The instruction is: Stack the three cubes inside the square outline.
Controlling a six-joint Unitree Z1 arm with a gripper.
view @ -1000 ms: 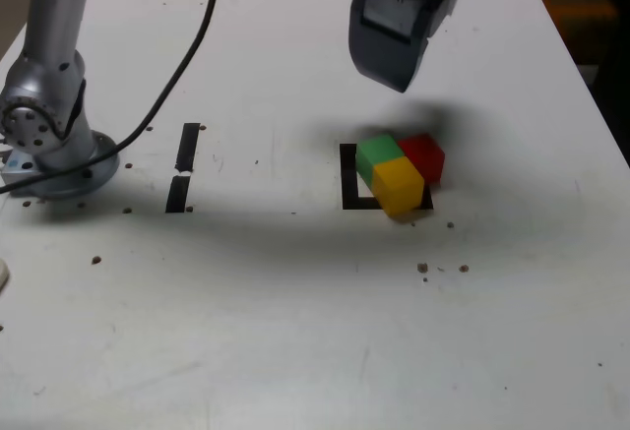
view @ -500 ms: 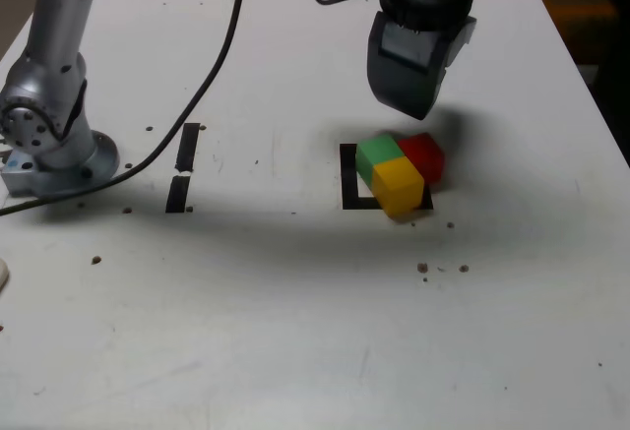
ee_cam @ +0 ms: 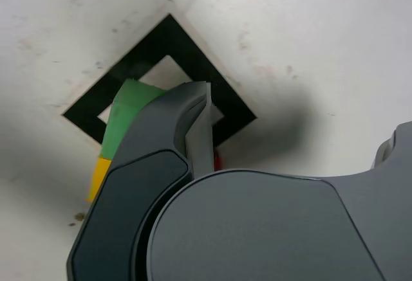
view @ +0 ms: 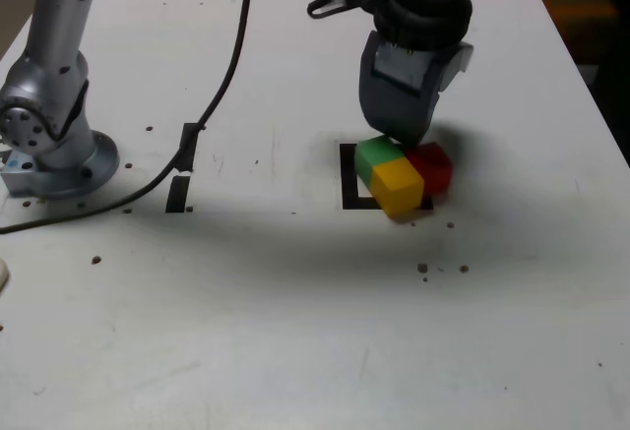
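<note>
Your grey plastic gripper [ee_cam: 299, 130] stands open, one finger down at the small green cube [view: 377, 157] and the small red cube [view: 431, 168]; the small yellow cube [view: 398, 187] sits against the green one, toward the bench's [view: 256, 322] near edge in the exterior view. You have all three clustered over the black tape square outline [view: 349, 179], with red reaching past its right side toward the bench's right edge in that view

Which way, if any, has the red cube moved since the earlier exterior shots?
Yes: slightly toward the exterior view's right, judged against the black tape square.
</note>
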